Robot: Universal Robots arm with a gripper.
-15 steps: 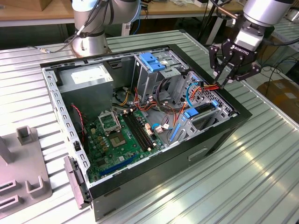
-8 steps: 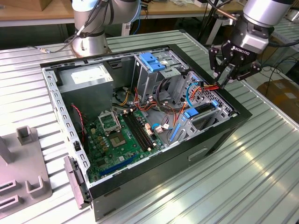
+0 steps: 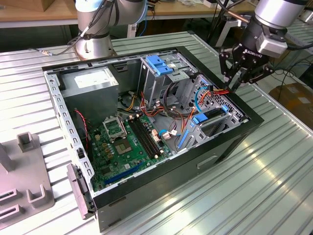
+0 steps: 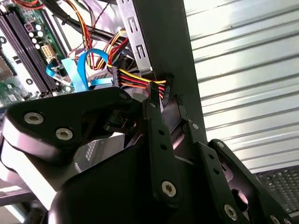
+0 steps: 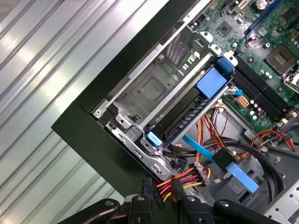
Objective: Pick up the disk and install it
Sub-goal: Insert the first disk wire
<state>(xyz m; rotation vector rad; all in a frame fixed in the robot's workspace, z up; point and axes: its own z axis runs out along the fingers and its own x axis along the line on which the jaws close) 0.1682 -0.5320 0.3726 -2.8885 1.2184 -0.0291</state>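
So the disk [image 5: 183, 113] looks like it's sitting in the front bay [image 5: 154, 88] of the case [image 3: 215, 147] with its blue rails on, near the corner at the exterior view's right; can't see its label from here, so I'm going by the dark slab between the rails

The gripper [image 3: 234, 87] hangs just over that corner, and in both wrist views its fingers are still part open around the black power plug [image 4: 164, 87] with the red, yellow and black wires trailing back into the case

Stuff that could bite, imo:
- the fingers haven't closed yet, so the plug could twist in the fingers and meet the disk's socket crooked, which is how pins get bent
- the wires look short-ish, and any pull away from the bay could tug the plug out of the grip
- the blue data cable [image 5: 201, 149] lies right beside the wires and could get dragged or trapped
- the fingers are close to the case rim, easy to clip
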